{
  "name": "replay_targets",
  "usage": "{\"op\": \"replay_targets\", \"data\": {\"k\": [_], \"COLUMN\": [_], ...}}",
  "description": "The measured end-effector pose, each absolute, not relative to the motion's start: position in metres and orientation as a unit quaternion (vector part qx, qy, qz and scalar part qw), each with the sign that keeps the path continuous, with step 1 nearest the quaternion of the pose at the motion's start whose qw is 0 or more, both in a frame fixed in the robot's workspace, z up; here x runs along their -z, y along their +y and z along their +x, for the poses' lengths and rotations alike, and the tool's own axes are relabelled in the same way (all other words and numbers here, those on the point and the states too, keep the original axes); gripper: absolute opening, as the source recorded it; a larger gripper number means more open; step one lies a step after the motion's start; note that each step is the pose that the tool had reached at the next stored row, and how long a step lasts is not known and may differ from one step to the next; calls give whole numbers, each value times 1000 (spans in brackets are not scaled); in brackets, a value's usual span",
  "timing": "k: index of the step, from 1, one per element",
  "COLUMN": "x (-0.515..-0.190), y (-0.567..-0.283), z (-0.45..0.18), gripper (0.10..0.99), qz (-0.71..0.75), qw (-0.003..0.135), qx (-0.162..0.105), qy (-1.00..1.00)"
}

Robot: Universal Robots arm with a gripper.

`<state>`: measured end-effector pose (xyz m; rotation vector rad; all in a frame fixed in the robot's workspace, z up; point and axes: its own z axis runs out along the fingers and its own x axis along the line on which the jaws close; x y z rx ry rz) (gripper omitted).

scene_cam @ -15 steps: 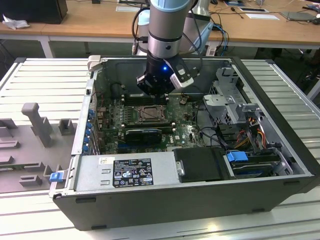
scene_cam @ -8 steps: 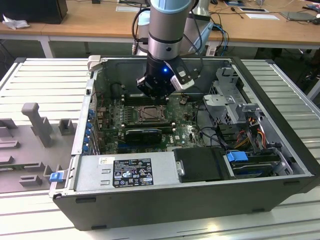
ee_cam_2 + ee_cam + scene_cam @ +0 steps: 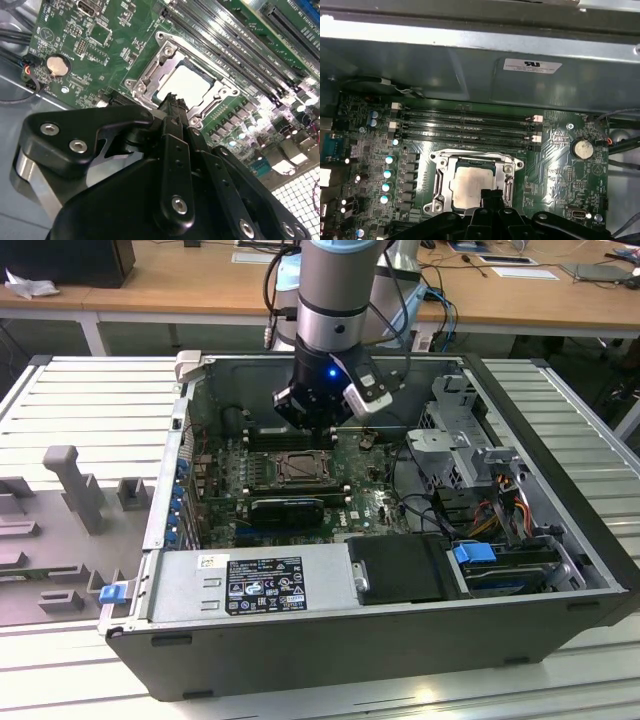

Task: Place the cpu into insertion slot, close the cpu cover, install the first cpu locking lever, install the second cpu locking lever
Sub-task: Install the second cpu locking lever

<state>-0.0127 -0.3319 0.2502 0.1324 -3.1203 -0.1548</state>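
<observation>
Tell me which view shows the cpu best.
The second wrist view: the cpu lies close and bright in the insertion slot, its pale face mostly clear above the pincer. The first wrist view shows it farther off, partly covered by the pincer. In the exterior view the arm hides it.

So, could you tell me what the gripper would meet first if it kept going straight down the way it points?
Probably the pale silvery square cpu seated in the metal-framed insertion slot: the black gripper points at its near edge, though the gap between them is unclear.
</observation>
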Motion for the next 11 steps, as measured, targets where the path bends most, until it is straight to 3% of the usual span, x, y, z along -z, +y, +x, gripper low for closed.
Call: {"op": "replay_targets", "data": {"k": [11], "x": [-250], "y": [-341], "z": [-13], "gripper": [106], "qz": [42], "qw": [7], "qx": [50], "qy": [-998]}}
